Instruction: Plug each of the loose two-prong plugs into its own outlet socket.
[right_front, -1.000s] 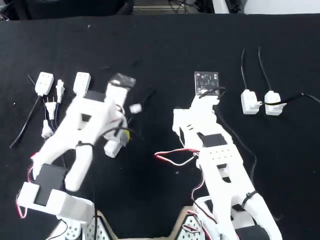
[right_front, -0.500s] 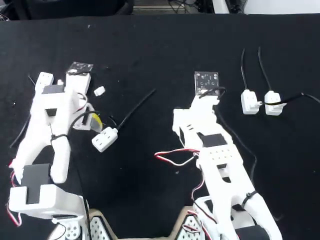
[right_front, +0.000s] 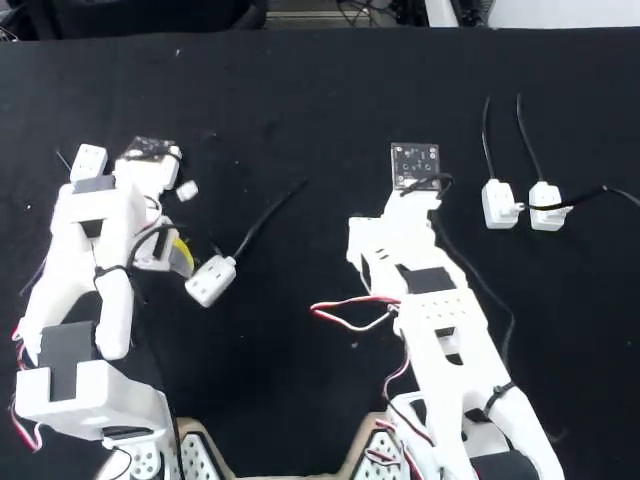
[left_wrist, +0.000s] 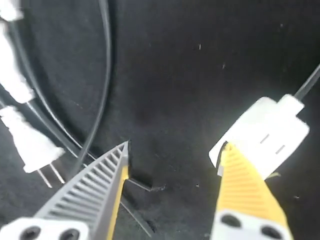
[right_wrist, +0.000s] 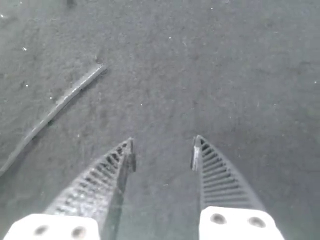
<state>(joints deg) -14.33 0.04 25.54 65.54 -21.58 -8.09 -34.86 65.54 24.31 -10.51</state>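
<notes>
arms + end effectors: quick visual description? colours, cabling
White printed shells with black servo blocks on the left arm and right arm. A loose red-and-white wire loop hangs off the right one. The left end effector has one grey ribbed finger and one yellow finger. The right end effector has two grey ribbed fingers on white bases.

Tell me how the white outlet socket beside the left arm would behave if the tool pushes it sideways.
The outlet socket is a small blocky plastic body lying flat, so it probably slides rather than rolls. It looks light, so a nudge may spin it. Its thin black cord lies free on the table, so it likely flexes and anchors little.
</notes>
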